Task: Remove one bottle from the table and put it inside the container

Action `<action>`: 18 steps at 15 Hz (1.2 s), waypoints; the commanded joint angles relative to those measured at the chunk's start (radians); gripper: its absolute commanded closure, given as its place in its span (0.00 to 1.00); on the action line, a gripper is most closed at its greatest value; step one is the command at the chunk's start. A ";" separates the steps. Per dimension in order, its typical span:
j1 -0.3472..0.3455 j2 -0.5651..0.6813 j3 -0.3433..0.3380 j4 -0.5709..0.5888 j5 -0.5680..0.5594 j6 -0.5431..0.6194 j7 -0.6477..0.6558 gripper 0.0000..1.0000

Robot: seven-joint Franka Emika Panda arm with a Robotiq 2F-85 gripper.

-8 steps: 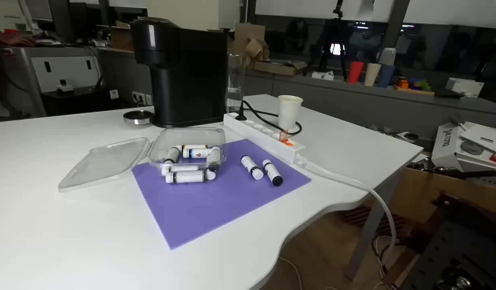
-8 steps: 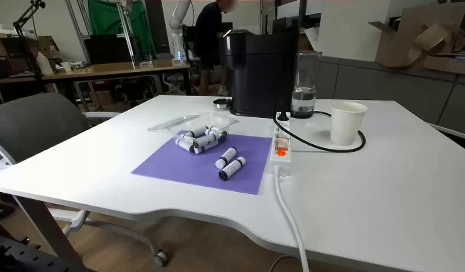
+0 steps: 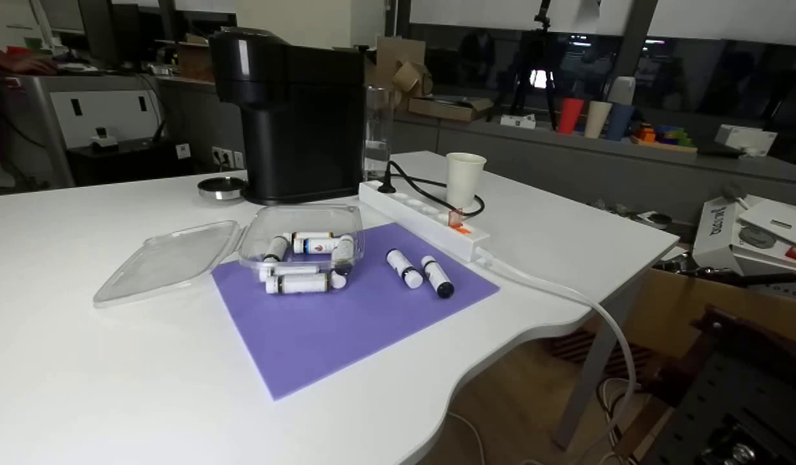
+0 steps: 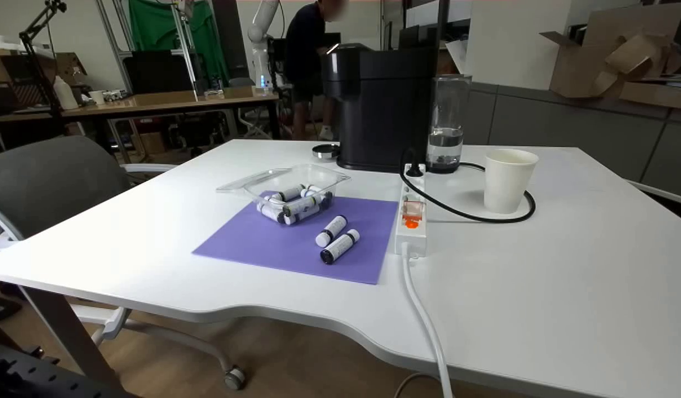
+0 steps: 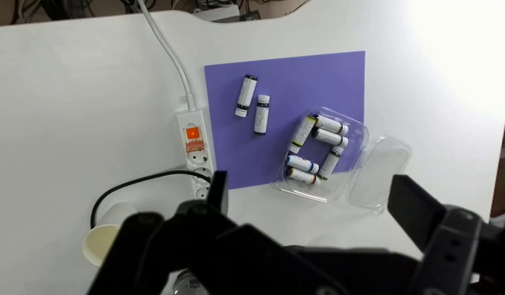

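Currently, I am holding my jaws wide apart. Two white bottles (image 5: 261, 119) are lying near the clear container (image 5: 336, 189); six more bottles (image 5: 303, 134) are resting inside it, its lid (image 5: 379, 174) is lying open beside it, a purple mat (image 5: 236, 151) partly beneath.

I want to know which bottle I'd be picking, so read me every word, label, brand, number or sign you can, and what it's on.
"ROBOT", running to the picture's edge: low on the white box at the right of an exterior view.
More lettering up that box's side: too blurred to read.
Labels on the bottles: printed, too small to read.
Small white card at back left: dark mark, too blurred.
Nothing else legible.
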 commanded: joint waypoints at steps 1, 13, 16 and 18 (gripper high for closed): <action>-0.029 0.004 0.025 0.002 0.007 -0.003 -0.007 0.00; -0.031 0.073 0.115 -0.318 -0.138 0.559 0.001 0.00; -0.024 0.112 0.137 -0.429 -0.150 0.675 -0.007 0.00; -0.019 0.143 0.152 -0.483 -0.148 0.723 -0.005 0.00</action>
